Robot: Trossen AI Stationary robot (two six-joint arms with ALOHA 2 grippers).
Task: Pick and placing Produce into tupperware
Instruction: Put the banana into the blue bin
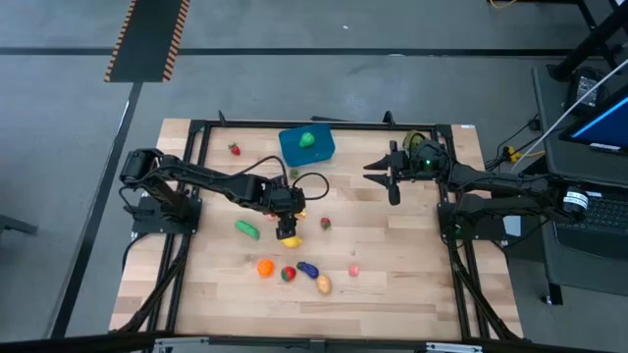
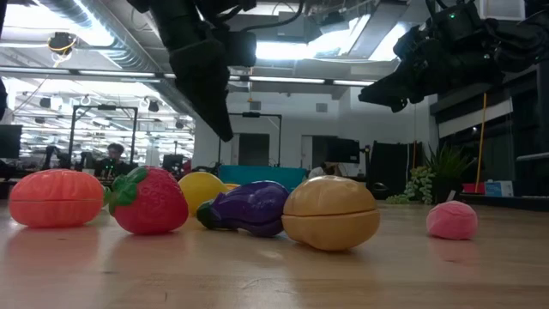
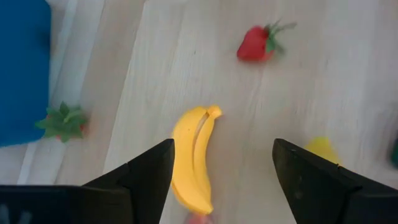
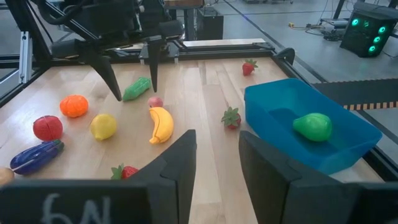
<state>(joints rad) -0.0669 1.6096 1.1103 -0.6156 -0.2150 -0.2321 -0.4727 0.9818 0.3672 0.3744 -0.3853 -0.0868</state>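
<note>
Blue tupperware [image 4: 311,127] at table's far edge, green pepper [image 4: 313,126] inside. Left gripper [image 4: 134,87] near tupperware, fingers apart, empty, above banana [image 3: 194,158]. Right gripper [image 1: 392,176] just beside tupperware, fingers narrowly apart, holding nothing.

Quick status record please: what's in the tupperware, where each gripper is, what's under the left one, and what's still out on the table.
in tupperware: one green pepper
left gripper: open, above the banana, nothing held
right gripper: raised beside the tupperware, nothing held
loose on table: banana, lemon, orange, cucumber, eggplant, potato, strawberries
</note>
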